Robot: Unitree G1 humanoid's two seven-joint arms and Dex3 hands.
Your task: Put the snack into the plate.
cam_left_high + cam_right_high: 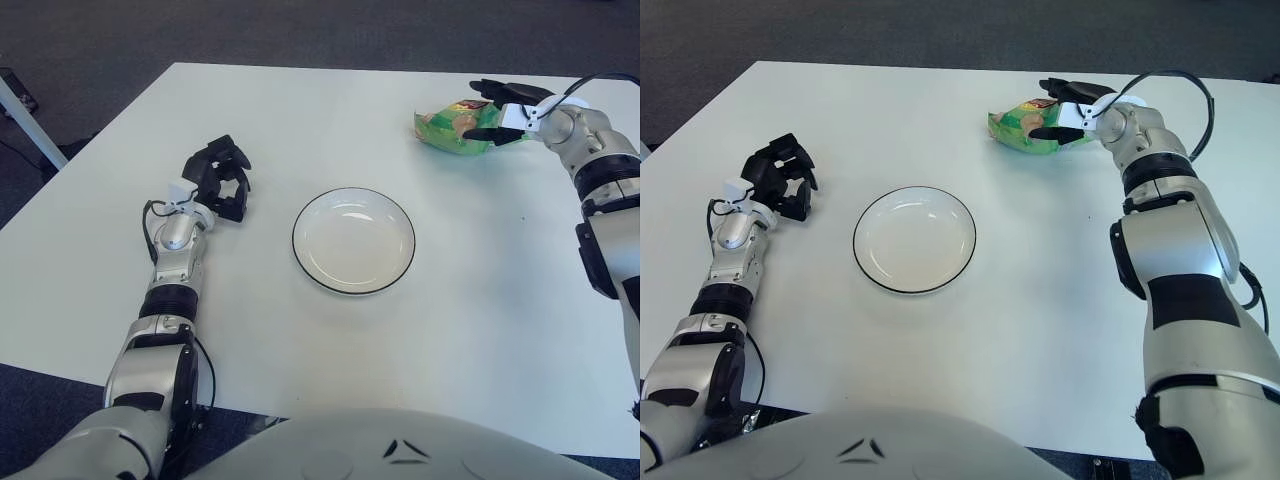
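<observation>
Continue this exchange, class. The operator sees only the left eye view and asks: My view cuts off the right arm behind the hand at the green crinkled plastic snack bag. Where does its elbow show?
Observer: The right hand hovers open by the green crinkled plastic snack bag; the elbow shows over the white table, right of the round white dark-rimmed plate.
Operator: I see the curled left hand left of the plate. Where does the black cable run?
Observer: The black cable arches over the wrist and comes down beside the forearm.
</observation>
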